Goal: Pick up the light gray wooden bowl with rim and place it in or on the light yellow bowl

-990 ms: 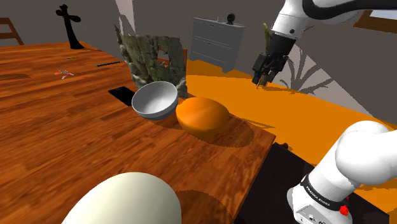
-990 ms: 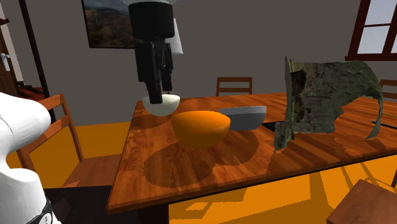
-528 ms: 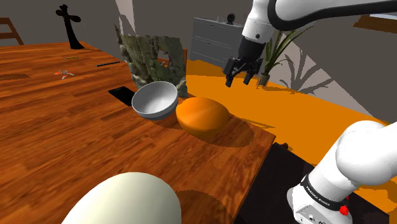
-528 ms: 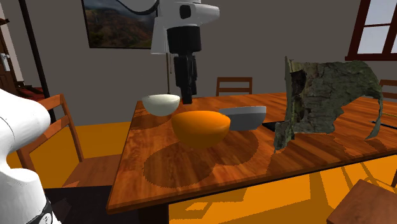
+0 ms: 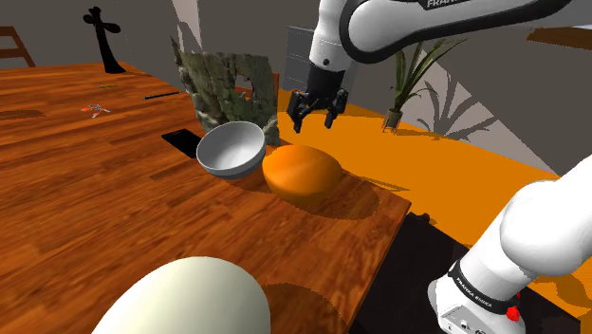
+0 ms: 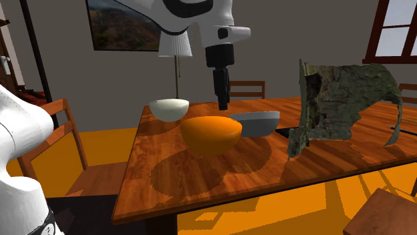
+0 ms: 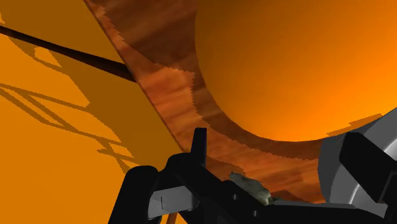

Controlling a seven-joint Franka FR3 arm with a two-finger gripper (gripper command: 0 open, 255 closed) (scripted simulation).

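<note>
arm pose: the white arm (image 5: 541,228) rises from the stand at the shoulder view's lower right, arcs overhead and bends down toward that view's left. the end effector (image 5: 313,121) points straight down, fingers apart, nothing between them. it hangs above the surface (image 5: 114,199), not touching anything, close over the orange bowl (image 5: 301,174). in the second exterior view it lines up above the gap between the orange bowl and the light gray bowl (image 5: 231,150)

task item: the light gray bowl sits on the surface just beside the orange bowl, between it and a crumpled grey-green object (image 5: 225,85). the light yellow bowl (image 5: 185,302) sits at the shoulder view's bottom edge, well apart from both, with a wide stretch of wood between

edges: the wrist view looks down on the surface's edge running diagonally, with orange floor (image 5: 474,180) on one side and the orange bowl on the other; the gray bowl's rim shows beside the fingers. the orange bowl stands near the surface's corner on the stand's side. a chair (image 6: 248,84) stands at the far edge in the second exterior view
</note>
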